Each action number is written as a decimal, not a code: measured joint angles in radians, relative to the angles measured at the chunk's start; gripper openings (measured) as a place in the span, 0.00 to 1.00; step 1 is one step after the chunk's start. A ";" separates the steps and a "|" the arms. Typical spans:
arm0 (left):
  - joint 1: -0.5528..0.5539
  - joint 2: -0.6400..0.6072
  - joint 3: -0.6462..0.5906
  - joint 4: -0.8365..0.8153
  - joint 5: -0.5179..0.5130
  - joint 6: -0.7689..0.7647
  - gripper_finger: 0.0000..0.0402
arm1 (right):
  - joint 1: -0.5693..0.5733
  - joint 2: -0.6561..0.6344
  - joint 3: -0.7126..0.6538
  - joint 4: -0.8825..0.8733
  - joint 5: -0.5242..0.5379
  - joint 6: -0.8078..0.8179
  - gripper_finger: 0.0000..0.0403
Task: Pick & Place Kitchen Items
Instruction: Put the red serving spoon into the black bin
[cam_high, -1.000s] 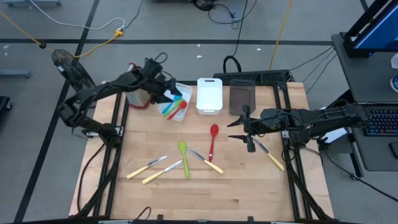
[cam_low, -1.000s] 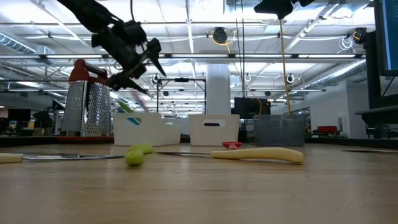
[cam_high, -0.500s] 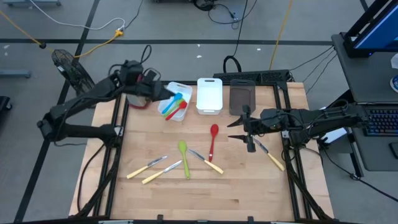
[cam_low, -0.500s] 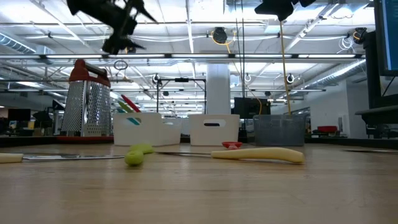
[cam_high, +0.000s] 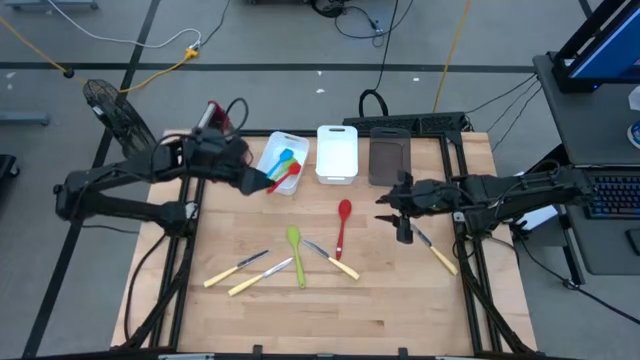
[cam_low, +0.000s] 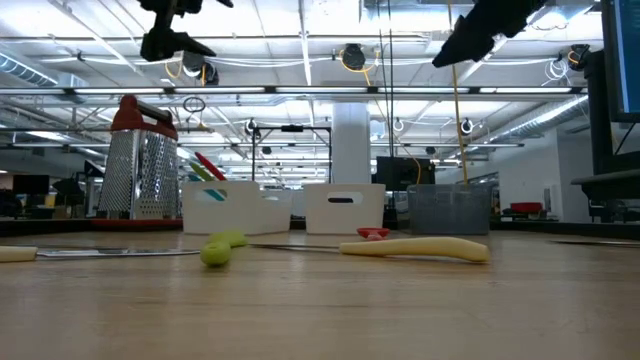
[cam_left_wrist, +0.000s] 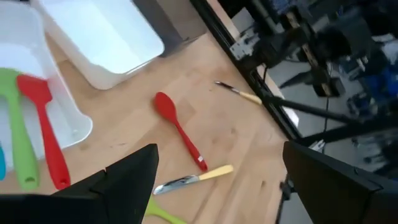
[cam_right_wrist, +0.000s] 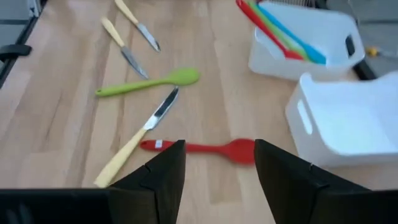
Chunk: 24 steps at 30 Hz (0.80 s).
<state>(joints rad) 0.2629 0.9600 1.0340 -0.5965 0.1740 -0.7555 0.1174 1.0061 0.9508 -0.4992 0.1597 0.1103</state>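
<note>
Several utensils lie flat on the wooden table: a red spoon, a green spoon and yellow-handled knives. Blue, green and red utensils lie in the left white bin, their ends leaning on its rim. My left gripper hovers open, high over that bin's near end. My right gripper is open above the table, right of the red spoon.
A second white bin and a dark grey bin stand in a row at the far edge. The red-topped metal grater stands at the far left corner. Bare wood lies along the near edge.
My left gripper has risen well above the left bin and drawn back a little toward the near edge, its arm swinging left. The utensils stay in the bin. My right gripper has tipped and come slightly lower.
</note>
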 joint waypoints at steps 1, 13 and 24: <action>-0.017 0.000 0.000 0.003 -0.010 0.015 0.88 | 0.001 0.000 0.000 -0.006 -0.003 0.016 0.45; -0.094 -0.102 -0.142 0.107 -0.044 0.039 0.87 | 0.035 0.043 0.000 0.027 0.000 0.134 0.45; -0.188 -0.349 -0.394 0.205 -0.044 0.021 0.87 | 0.035 0.182 0.000 0.095 0.000 0.253 0.45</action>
<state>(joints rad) 0.0748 0.6111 0.6398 -0.3919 0.1295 -0.7347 0.1528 1.1878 0.9508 -0.4038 0.1600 0.3630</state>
